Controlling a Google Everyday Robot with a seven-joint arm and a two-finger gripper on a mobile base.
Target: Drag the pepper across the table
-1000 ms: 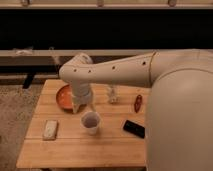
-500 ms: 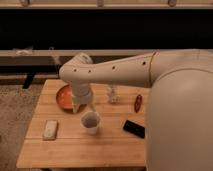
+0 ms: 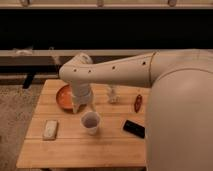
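Wooden table [image 3: 75, 147]: pepper [image 3: 138, 102] lies toward right edge; gripper [image 3: 81, 106] hangs beside orange bowl [image 3: 62, 95] near far-left corner, partly open and empty.

1. No writing, brand, number or sign can be read anywhere in the frame.
2. The white arm shell [image 3: 120, 75], running from centre to right of the frame, shows only a row of small dark dots, not letters.
3. The pale flat packet [image 3: 49, 129] at lower left, the cup [image 3: 90, 122] and the black phone [image 3: 134, 128] on the worktop [image 3: 75, 150] show no legible marking.
4. The pincer [image 3: 82, 106], left of centre, hangs well above the worktop between the orange bowl [image 3: 62, 96] and the cup. No label shows on it.
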